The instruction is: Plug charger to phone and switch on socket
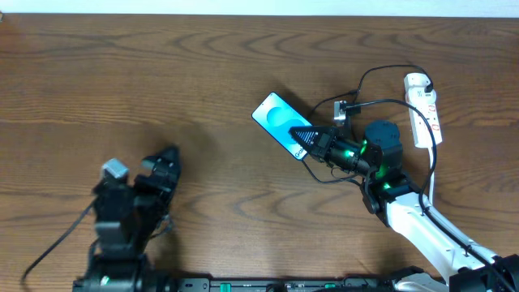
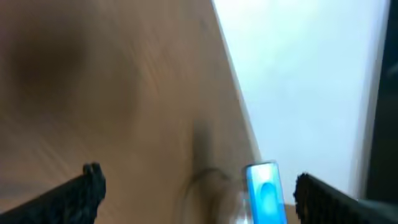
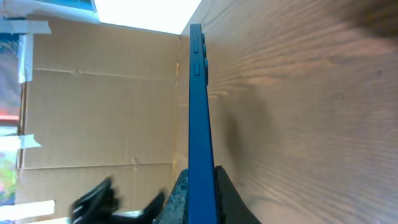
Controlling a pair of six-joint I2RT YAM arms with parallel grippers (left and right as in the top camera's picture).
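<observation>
The phone point(image 1: 280, 122), blue screen with pale circles, is held tilted in the air above the table's middle. My right gripper point(image 1: 306, 138) is shut on its lower end; the right wrist view shows the phone's blue edge point(image 3: 200, 124) clamped between the fingers point(image 3: 202, 199). The charger's thin black cable point(image 1: 369, 77) loops behind the phone, with its small connector point(image 1: 342, 109) lying near the phone's right side. The socket, a white power strip point(image 1: 426, 109) with red marks, lies at the far right. My left gripper point(image 1: 166, 162) is open and empty at the lower left; its wrist view shows the phone point(image 2: 266, 193) far off between its fingers point(image 2: 199, 193).
A white cord point(image 1: 430, 174) runs down from the power strip past the right arm. Cardboard point(image 3: 99, 106) stands beyond the table's edge in the right wrist view. A pale wall point(image 2: 305, 81) lies beyond the table in the left wrist view.
</observation>
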